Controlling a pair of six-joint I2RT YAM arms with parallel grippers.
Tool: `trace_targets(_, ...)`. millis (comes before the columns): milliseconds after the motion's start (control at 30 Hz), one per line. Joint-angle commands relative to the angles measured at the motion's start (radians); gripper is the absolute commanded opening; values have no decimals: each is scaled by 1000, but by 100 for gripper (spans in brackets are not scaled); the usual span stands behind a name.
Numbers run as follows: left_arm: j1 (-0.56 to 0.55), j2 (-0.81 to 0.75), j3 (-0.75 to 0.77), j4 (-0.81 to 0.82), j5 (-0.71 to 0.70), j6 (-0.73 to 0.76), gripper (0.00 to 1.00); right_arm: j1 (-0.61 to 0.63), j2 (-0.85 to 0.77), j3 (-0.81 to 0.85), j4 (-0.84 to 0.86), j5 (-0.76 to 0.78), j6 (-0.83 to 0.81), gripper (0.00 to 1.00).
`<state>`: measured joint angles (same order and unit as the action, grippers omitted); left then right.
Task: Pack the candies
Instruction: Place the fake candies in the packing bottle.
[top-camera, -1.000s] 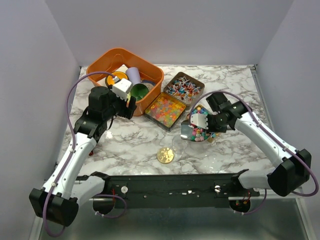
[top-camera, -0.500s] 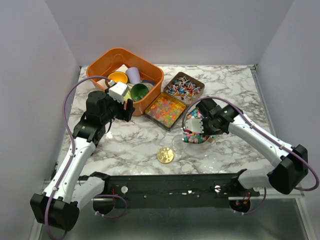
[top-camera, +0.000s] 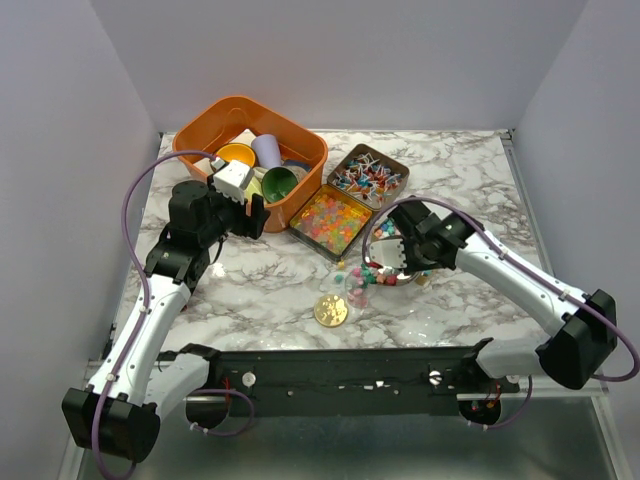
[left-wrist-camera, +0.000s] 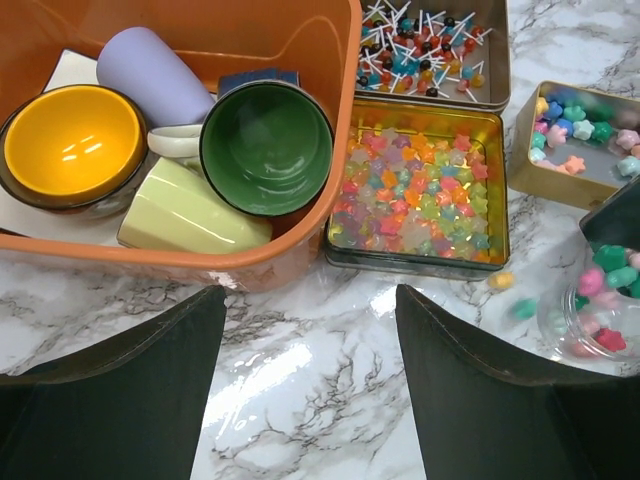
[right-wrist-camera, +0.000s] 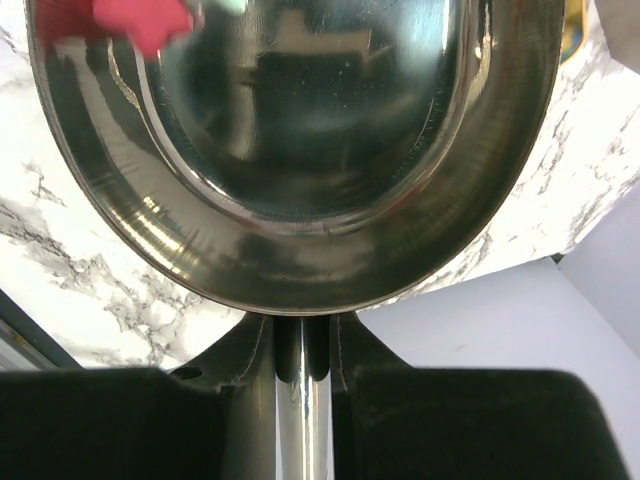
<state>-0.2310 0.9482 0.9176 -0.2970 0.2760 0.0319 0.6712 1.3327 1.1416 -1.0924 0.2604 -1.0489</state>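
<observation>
My right gripper (top-camera: 397, 254) is shut on the handle of a metal scoop (right-wrist-camera: 300, 150), tipped over a clear jar (top-camera: 380, 272) that holds pastel candies. One red candy (right-wrist-camera: 140, 20) clings to the scoop's rim. A few loose candies (top-camera: 345, 276) lie on the marble left of the jar, and they also show in the left wrist view (left-wrist-camera: 500, 281). An open tin of glossy candies (top-camera: 328, 218) and a tin of small lollipop-like pieces (top-camera: 366, 175) stand behind. A gold tin of pastel candies (left-wrist-camera: 570, 140) sits by the jar. My left gripper (left-wrist-camera: 310, 390) is open and empty over bare marble.
An orange basket (top-camera: 305, 195) at the back left holds coloured cups and bowls, just ahead of my left gripper. A flat gold disc (top-camera: 331, 310) lies near the front edge, left of the jar.
My right gripper tipped the scoop at the jar. Candies left the scoop and a few now lie loose on the marble beside the jar. The left arm barely moved.
</observation>
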Motion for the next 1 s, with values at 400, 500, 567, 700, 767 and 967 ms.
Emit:
trace_targets(400,5,-5,-17,58,43,-29,80,54,-90,-66,29,111,-60,1)
trace_targets(500,5,-8,-26,55,55,-27,80,57,-96,-56,28,119,-62,1)
trace_targets(567,5,-11,-42,49,86,-29,80,59,-102,-46,25,131,-72,1)
trace_targets(700,4,-25,-85,21,150,-21,80,62,-130,-48,34,168,-112,1)
trace_targets(767,1,-25,-112,12,176,-7,80,62,-145,-51,37,177,-122,1)
trace_targets(967,-28,-16,-152,-36,226,83,80,59,-161,-36,31,137,-22,1)
